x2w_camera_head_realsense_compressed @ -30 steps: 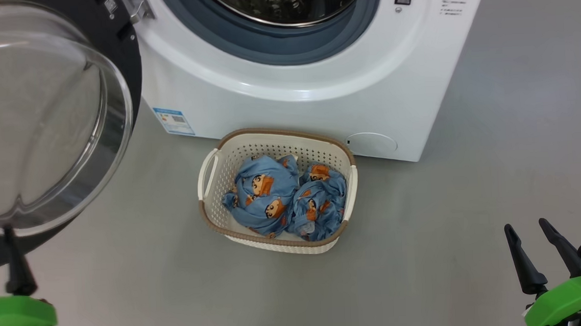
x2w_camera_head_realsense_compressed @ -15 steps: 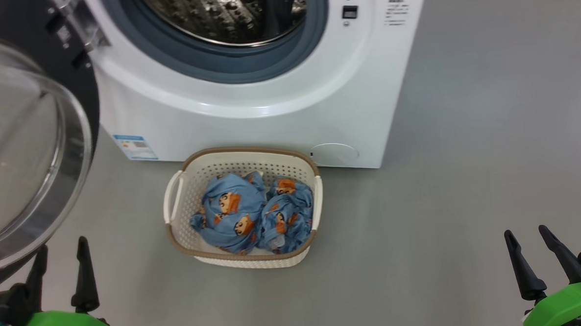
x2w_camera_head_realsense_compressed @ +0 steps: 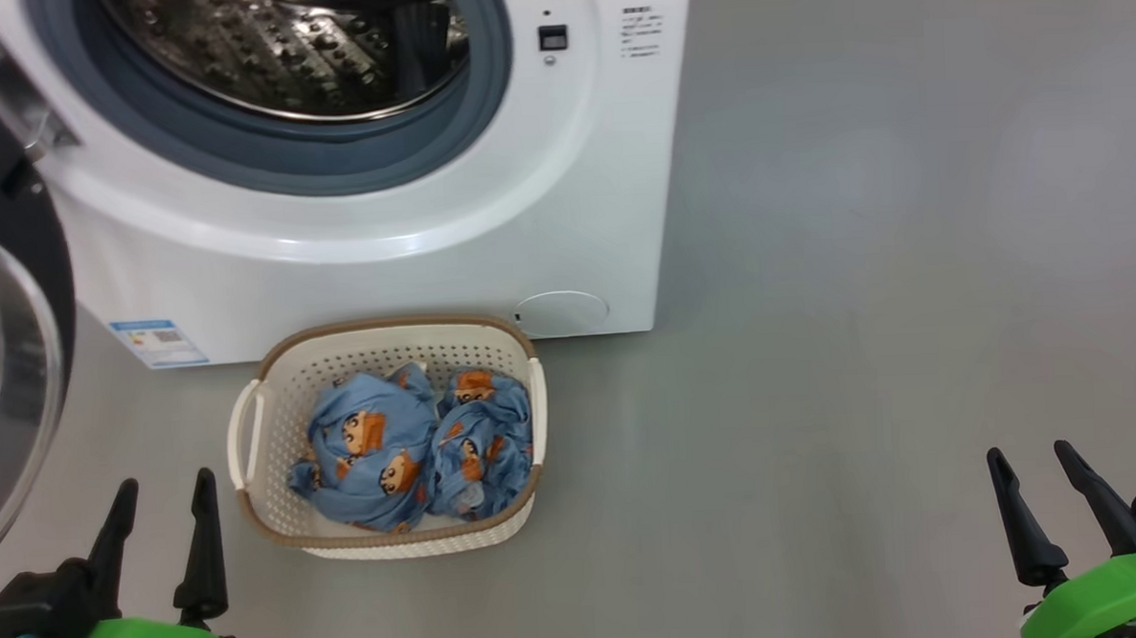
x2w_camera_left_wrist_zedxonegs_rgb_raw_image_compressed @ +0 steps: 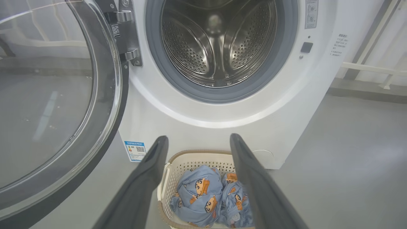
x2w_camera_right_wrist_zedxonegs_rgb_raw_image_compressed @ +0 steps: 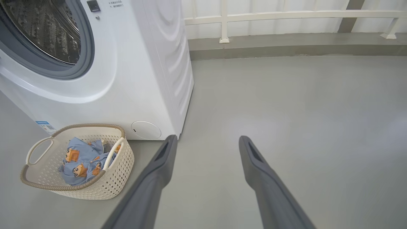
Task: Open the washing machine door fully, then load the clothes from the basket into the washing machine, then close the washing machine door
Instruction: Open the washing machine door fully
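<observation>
Lying in the basket [x2w_camera_head_realsense_compressed: 378, 351], the clothes [x2w_camera_head_realsense_compressed: 411, 450] near the spread left fingers [x2w_camera_head_realsense_compressed: 202, 546]

Washing machine door [x2w_camera_head_realsense_compressed: 6, 363] half beyond the left edge, blue label [x2w_camera_head_realsense_compressed: 159, 343] print illegible

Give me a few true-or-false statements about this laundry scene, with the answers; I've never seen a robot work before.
1. The washing machine door stands open. True.
2. Both clothes lie in the basket. True.
3. One garment has already been loaded. False: the drum looks empty.
4. The left gripper grips the basket's handle. False: it is open, holds nothing and is apart from the basket.
5. The right gripper is open and holds nothing. True.
</observation>
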Motion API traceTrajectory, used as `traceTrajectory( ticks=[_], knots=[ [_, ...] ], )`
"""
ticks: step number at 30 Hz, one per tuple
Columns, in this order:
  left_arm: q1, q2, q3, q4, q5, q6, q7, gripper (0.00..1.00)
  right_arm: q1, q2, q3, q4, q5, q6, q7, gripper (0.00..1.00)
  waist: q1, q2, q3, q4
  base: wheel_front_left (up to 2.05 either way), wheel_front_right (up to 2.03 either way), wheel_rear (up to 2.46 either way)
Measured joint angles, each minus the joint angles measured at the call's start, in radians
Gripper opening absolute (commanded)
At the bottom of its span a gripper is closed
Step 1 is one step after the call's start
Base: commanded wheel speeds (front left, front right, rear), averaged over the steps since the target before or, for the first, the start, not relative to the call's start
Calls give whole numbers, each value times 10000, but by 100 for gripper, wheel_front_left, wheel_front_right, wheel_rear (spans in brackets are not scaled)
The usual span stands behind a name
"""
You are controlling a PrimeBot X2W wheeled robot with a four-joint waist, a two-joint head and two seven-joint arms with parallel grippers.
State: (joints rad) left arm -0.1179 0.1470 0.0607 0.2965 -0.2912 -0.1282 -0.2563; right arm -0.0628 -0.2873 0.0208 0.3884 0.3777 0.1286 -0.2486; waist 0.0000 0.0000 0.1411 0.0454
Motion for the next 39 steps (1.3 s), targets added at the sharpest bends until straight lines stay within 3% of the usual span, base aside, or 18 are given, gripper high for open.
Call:
traceTrajectory(
  ticks=[17,39],
  knots=[
    [519,58,-46,-301,-487,0,0,100,194,100,-153,-82,-56,0,0,100,0,0,-215,-823,0,0,0],
    [817,-19,-173,-441,-855,0,0,100,368,198,-203,-234,-56,0,0,100,1,0,-473,-924,0,0,0]
  ],
)
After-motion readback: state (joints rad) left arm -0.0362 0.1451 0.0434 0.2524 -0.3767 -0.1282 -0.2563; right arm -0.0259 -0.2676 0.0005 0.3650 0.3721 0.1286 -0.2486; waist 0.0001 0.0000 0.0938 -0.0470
